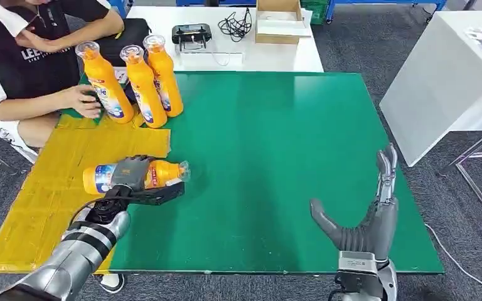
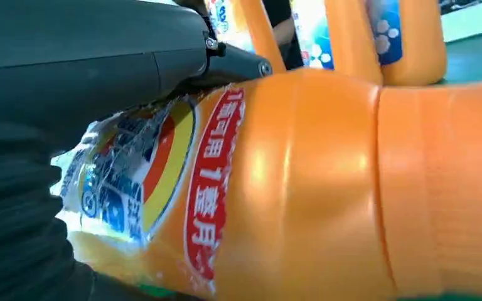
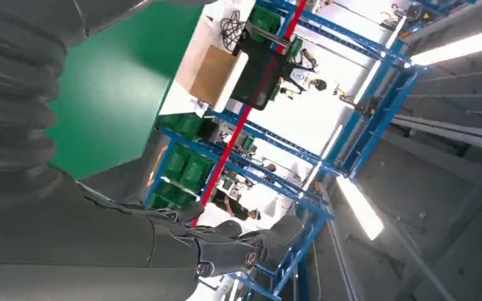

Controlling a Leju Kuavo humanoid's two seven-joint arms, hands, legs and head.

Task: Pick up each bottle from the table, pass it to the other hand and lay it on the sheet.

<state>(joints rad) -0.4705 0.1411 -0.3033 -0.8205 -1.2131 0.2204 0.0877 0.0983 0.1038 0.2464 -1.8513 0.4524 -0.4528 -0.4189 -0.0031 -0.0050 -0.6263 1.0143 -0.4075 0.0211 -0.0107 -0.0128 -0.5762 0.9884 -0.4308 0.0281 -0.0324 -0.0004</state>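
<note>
right robot hand nearest, fingers spread wide, holding nothing, over the green surface. left robot hand wrapped round an orange bottle lying sideways at the yellow sheet edge. step looks like laying down; next move calls for letting go. farther back, three upright bottles, a person's hand on one.

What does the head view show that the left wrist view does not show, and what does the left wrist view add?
Head view alone: the whole green table, the yellow sheet, a person's hand touching one upright bottle, and the open right hand with nothing in it. Left wrist view alone: the held bottle's label up close, with red and blue print. Both: the left hand gripping the lying bottle, and the upright bottles behind it.
</note>
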